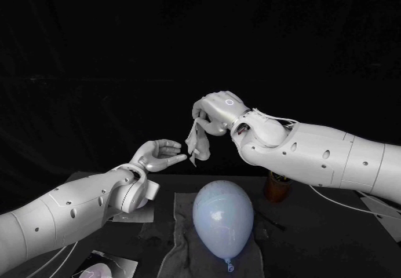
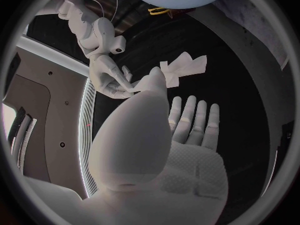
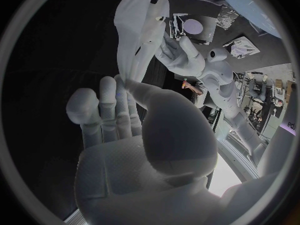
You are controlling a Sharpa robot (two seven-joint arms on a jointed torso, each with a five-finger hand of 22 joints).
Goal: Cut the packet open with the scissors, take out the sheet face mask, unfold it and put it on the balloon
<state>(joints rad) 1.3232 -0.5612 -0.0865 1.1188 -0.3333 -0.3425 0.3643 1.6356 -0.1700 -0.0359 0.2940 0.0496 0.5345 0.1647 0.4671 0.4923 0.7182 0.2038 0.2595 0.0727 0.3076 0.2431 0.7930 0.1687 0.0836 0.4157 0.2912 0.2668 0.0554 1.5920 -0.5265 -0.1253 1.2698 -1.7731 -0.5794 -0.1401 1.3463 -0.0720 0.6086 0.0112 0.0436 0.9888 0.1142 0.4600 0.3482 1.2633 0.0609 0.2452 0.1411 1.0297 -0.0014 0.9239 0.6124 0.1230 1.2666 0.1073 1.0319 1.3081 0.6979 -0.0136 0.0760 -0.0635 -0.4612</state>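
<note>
- Silver right hand [image 1: 219, 111] raised well above the black table [image 1: 321, 249], pinching the top of the folded white sheet face mask [image 1: 199, 142] between thumb and fingertips. Mask hanging down as a narrow crumpled strip, not yet unfolded.
- Silver left hand [image 1: 160, 155] just beside the strip's lower end, holding nothing. Fingers stretched out side by side in the left wrist view, thumb lifted toward the sheet; cannot tell whether the thumb touches it.
- Pale blue, egg-shaped rubber balloon [image 1: 222, 215] lying on a grey cloth [image 1: 171, 249] below both hands, well apart from the mask.
- Likely step in hand: catching a free edge with the left hand and drawing the folds apart.
- Risk: damp layers clinging together, so a pinch taking several at once and opening nothing.
- Risk: too hard a pull against the single high pinch, tearing the thin sheet or tugging it out of the right hand and down onto cloth or table.
- Risk: the light, round balloon rolling aside under a lopsided drape. Better to lower the sheet centred and gently.
</note>
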